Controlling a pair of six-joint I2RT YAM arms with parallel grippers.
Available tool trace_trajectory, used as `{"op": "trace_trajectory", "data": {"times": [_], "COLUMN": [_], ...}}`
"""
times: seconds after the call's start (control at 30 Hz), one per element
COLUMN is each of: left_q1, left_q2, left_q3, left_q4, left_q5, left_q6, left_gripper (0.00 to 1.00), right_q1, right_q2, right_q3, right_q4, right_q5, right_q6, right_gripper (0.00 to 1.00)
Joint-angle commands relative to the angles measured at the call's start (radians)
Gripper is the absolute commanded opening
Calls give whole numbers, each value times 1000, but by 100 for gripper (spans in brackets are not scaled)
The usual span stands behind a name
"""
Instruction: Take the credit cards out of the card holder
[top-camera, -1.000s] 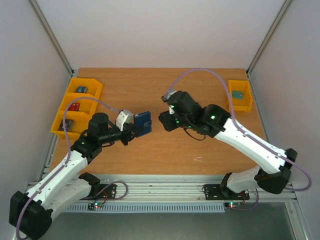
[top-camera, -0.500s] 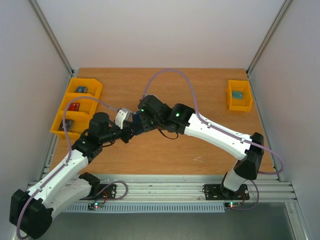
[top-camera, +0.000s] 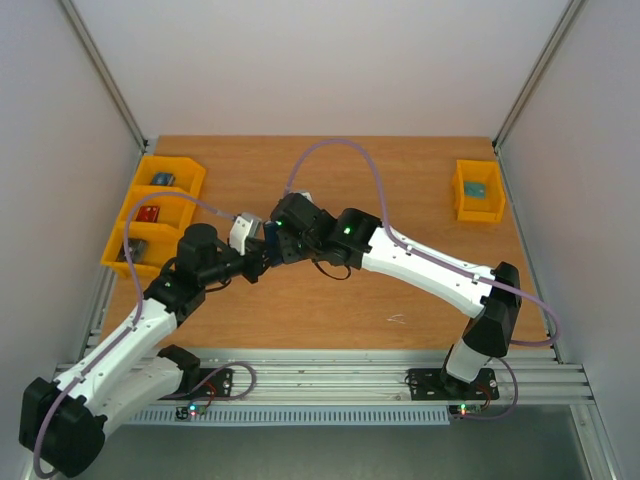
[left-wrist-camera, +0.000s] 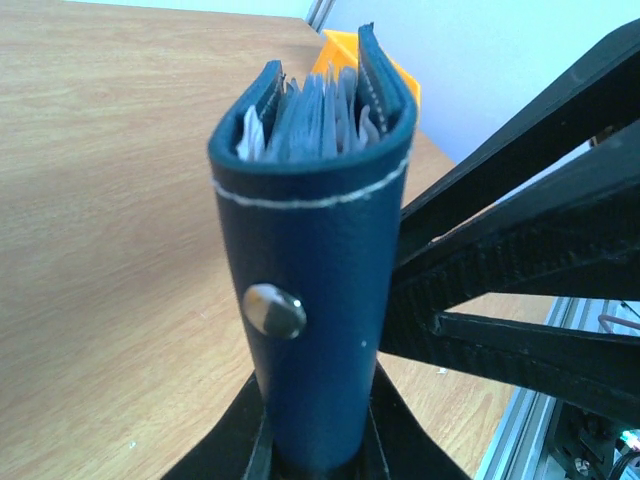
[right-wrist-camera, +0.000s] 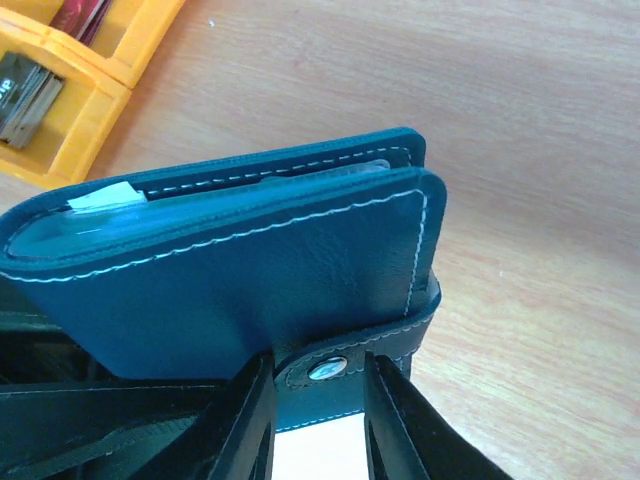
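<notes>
Overhead view: two robot arms are meeting over the centre-left of a wooden bench (top-camera: 400, 190). The left end effector (top-camera: 257, 262) is gripping the card holder (top-camera: 268, 243), a dark navy wallet, & holding it up off the bench.

Left wrist view: the holder is standing upright, its lower end clamped btwn the two black fingers (left-wrist-camera: 232, 448), w/ a round metal snap (left-wrist-camera: 275, 309) facing the camera. The credit cards (left-wrist-camera: 310, 110) are sitting inside, pale edges showing at the top opening btwn the covers.

The right end effector (top-camera: 274, 238) is reaching in from the right, right up against the holder. Right wrist view: its fingers (right-wrist-camera: 247, 420) are flanking the clasp strap (right-wrist-camera: 380, 345); can't tell if they are pinching it or just sitting beside it. A white card corner (right-wrist-camera: 105, 197) is poking out at the holder's left end.

Yellow bins (top-camera: 160, 205) are sitting along the bench's left edge, w/ one more yellow bin (top-camera: 478, 190) near the right edge.
</notes>
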Motion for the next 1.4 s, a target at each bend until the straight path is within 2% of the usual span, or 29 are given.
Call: {"op": "trace_trajectory", "data": {"times": [0.0,0.23,0.43,0.63,0.73,0.87,1.0,1.07,1.23,1.37], "left_q1": [-3,-4,-4,-4,-5,-4,-3,-4,-2,-2], "left_q2": [1,-4,-10,-14,-12,-7,-4,-6,-8,-10], "left_q3": [21,23,23,17,19,28,57,86,129,147], "left_q4": [128,124,114,108,108,114,110,62,33,74], "left_q5": [48,102,115,164,173,209,339,379,461,509], "left_q6": [-2,-3,-7,-9,-5,12,67,84,70,18], "left_gripper": [0,0,0,0,0,0,0,0,0,0], "right_q1": [2,-15,-52,-104,-128,-132,-134,-133,-133,-133], "right_q2": [19,-9,-71,-209,-279,-379,-467,-496,-556,-578], "right_q3": [7,7,-55,-177,-245,-329,-368,-378,-423,-454], "right_q4": [-35,-67,-71,-85,-53,19,47,64,172,220], "right_q5": [112,204,228,229,153,-88,-205,-254,-385,-401], "right_q6": [22,-6,-42,-94,-213,-374,-413,-408,-375,-362], "right_gripper": [23,2,1,1,1,2,28,36,50,52]}}
